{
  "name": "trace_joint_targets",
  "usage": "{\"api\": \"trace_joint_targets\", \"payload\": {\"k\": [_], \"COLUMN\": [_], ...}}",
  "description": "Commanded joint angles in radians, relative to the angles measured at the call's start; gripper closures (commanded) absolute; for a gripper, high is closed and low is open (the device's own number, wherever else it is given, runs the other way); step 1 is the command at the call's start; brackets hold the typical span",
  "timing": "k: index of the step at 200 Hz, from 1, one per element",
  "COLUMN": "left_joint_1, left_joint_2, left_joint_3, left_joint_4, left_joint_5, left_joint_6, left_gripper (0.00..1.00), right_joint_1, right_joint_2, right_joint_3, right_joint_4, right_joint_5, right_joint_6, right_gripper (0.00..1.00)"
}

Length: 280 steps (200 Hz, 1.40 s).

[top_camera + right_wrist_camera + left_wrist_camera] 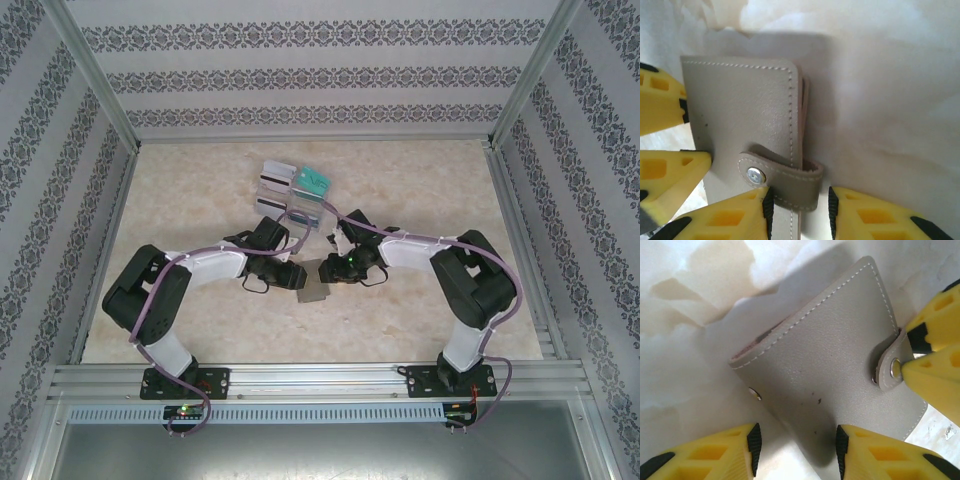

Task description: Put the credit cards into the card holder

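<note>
1. Left gripper (797, 452): on the card holder's (825, 365) left side, low over the table (180, 200). Jaws are spread. One edge of the holder sits in the gap, close to one pad, with bare table showing beside the other pad. It is not pinching the holder.
2. Credit cards (276, 172): beyond the holder and well apart from it, in a clear tray (262, 190). White-grey striped ones are on the tray's left, and a teal card (313, 180) is on its right.
3. Card holder: flat on the table between the two grippers, folded shut with the grey outer cover up. The strap tab (790, 175) wraps round the open edge onto the cover, with the metal snap (755, 175) showing on the tab.
4. Right gripper (800, 207): on the holder's right side. Jaws are partly spread astride the end of the strap tab. One pad touches the tab just beside the snap, and a thin sliver of gap shows at the other pad. Nothing is clamped.
</note>
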Motion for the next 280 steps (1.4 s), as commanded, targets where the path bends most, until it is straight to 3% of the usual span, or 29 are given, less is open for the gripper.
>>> {"api": "trace_joint_targets", "payload": {"k": [1,31,91,166,230,280], "left_joint_1": [-0.002,-0.002,-0.002,-0.001,-0.001,-0.001], "left_joint_2": [0.018,0.038,0.052,0.065,0.080,0.086], "left_joint_3": [0.011,0.015,0.032,0.033,0.037,0.041], "left_joint_4": [-0.012,0.004,-0.010,-0.004,0.000,0.005], "left_joint_5": [0.013,0.026,0.025,0.022,0.027,0.036], "left_joint_6": [0.019,0.010,0.012,0.004,0.004,-0.001], "left_gripper": [0.58,0.63,0.63,0.64,0.67,0.70], "right_joint_1": [-0.004,-0.005,-0.019,-0.065,-0.065,-0.034], "right_joint_2": [0.014,0.021,-0.008,0.040,0.131,0.164], "right_joint_3": [-0.028,-0.053,-0.076,-0.108,-0.112,-0.058], "right_joint_4": [0.125,0.186,0.211,0.336,0.420,0.340], "right_joint_5": [-0.075,-0.102,-0.186,-0.310,-0.337,-0.300], "right_joint_6": [0.023,0.022,-0.038,0.018,0.070,0.047], "right_gripper": [0.63,0.64,0.64,0.61,0.60,0.61]}}
